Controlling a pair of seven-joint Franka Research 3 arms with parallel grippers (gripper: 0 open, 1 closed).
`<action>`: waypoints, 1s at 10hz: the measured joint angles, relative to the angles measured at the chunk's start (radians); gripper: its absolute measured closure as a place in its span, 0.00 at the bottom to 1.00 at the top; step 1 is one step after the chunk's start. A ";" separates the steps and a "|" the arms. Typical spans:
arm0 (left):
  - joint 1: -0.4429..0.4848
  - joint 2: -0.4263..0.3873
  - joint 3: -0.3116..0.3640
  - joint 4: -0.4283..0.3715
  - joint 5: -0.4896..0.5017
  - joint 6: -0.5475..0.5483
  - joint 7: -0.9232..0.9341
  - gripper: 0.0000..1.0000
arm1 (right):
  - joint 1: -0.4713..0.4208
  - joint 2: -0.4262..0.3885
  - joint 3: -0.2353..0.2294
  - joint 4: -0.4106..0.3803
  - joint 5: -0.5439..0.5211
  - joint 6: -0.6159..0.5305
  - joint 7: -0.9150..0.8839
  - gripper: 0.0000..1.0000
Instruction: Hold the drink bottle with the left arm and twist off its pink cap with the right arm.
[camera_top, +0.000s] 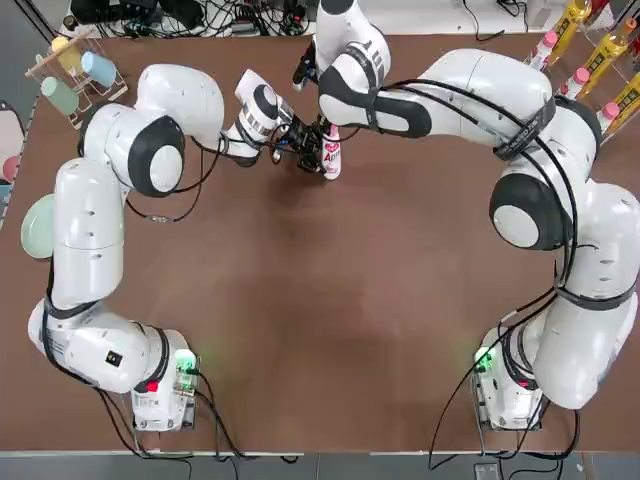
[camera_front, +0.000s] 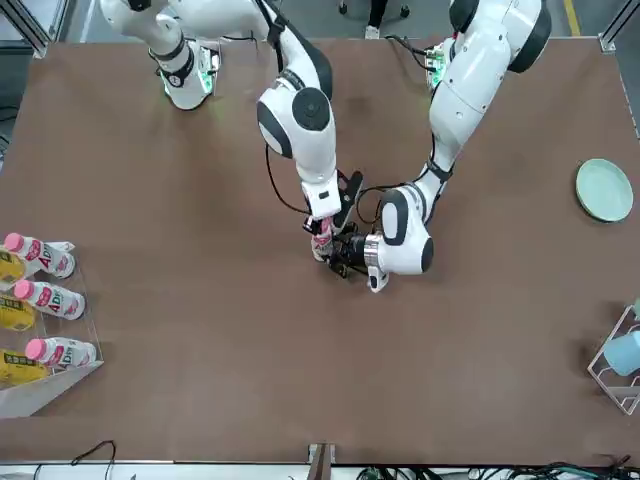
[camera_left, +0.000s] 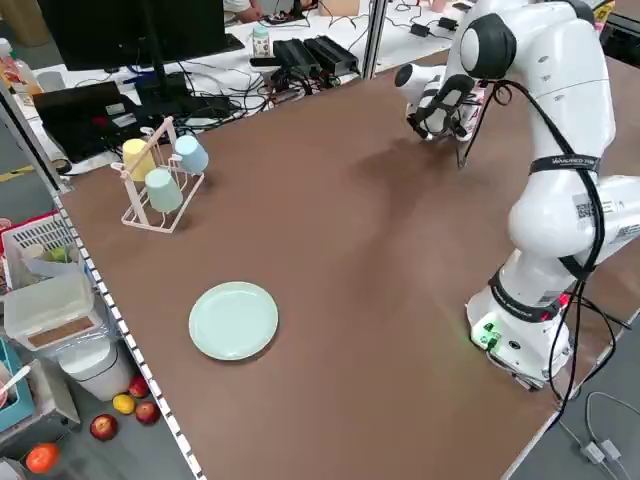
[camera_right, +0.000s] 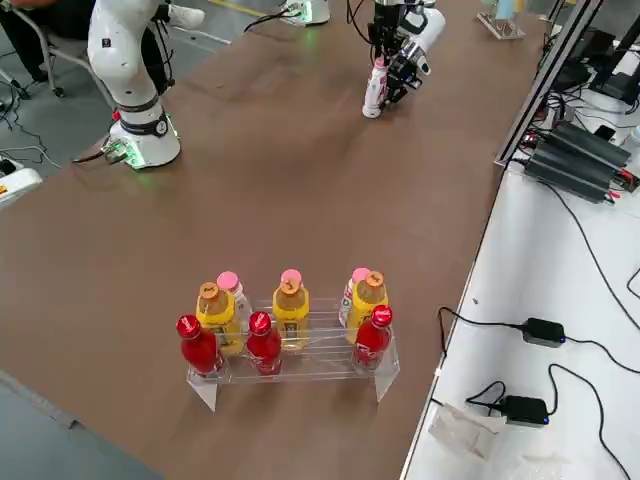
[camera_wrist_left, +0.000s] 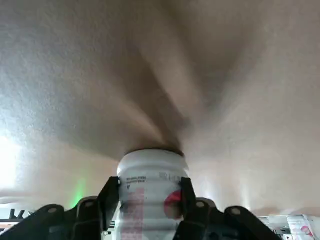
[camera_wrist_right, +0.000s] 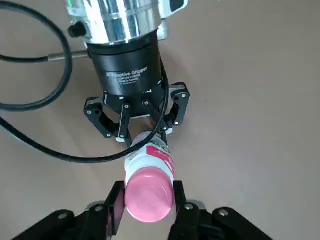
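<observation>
The drink bottle (camera_wrist_right: 149, 156) is standing upright mid-table. The left gripper (camera_wrist_right: 135, 131) is clamping its body; the right gripper (camera_wrist_right: 145, 200) is pinching the pink cap (camera_wrist_right: 148, 194) from above. Rotate about the bottle's axis (avoid tilting), maintaining firm body grip.

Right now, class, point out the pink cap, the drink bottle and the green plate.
pink cap (camera_wrist_right: 148, 194), right wrist view, middle of its round top.
drink bottle (camera_wrist_left: 148, 187), left wrist view, white body above the label.
green plate (camera_left: 234, 319), left side view, centre of the dish.
</observation>
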 joint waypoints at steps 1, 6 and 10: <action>0.000 0.000 0.000 0.000 0.000 0.000 -0.001 0.45 | 0.000 0.000 0.000 0.000 0.000 0.000 -0.034 0.57; 0.000 0.000 0.000 0.001 0.001 -0.001 -0.022 0.45 | -0.004 -0.001 -0.002 0.000 0.000 0.007 -0.184 0.57; 0.000 0.000 0.000 0.001 0.001 -0.002 -0.024 0.45 | -0.004 -0.001 -0.002 -0.001 0.000 0.011 -0.212 0.57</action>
